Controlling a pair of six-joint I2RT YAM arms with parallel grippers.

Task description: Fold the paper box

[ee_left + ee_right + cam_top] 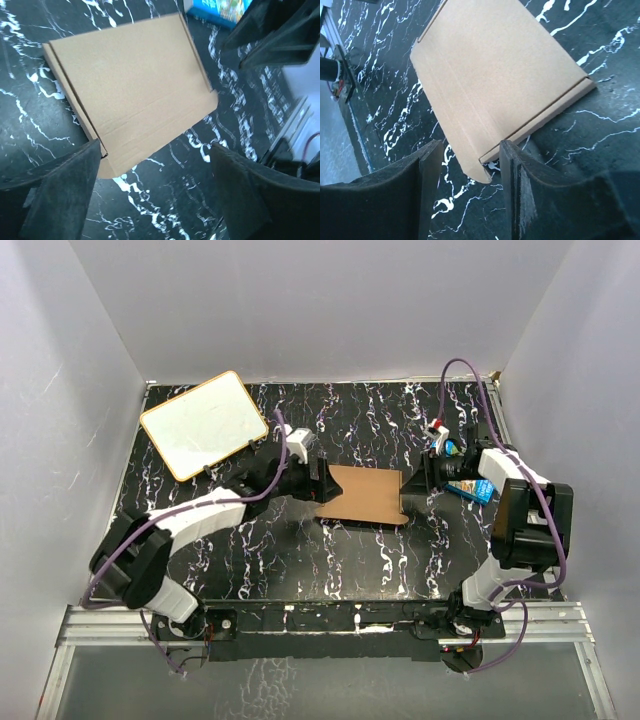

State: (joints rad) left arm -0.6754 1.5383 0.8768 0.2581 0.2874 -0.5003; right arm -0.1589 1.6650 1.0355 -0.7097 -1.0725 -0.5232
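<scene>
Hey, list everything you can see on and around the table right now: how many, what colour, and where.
paper box: one, brown, lying flat mid-table between the grippers
board: one, white with an orange rim, far left of the table
printed box: one, blue, right side, beside the right gripper
table: one, black with white veining, under everything
left gripper: one, black, open at the paper box's left edge
right gripper: one, black, open, fingers either side of a paper box corner

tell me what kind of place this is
Probably a robot lab test cell: a left arm and a right arm bolted at the edge of a black marbled table, plain white walls closing it in, one flat cardboard box between them.
</scene>
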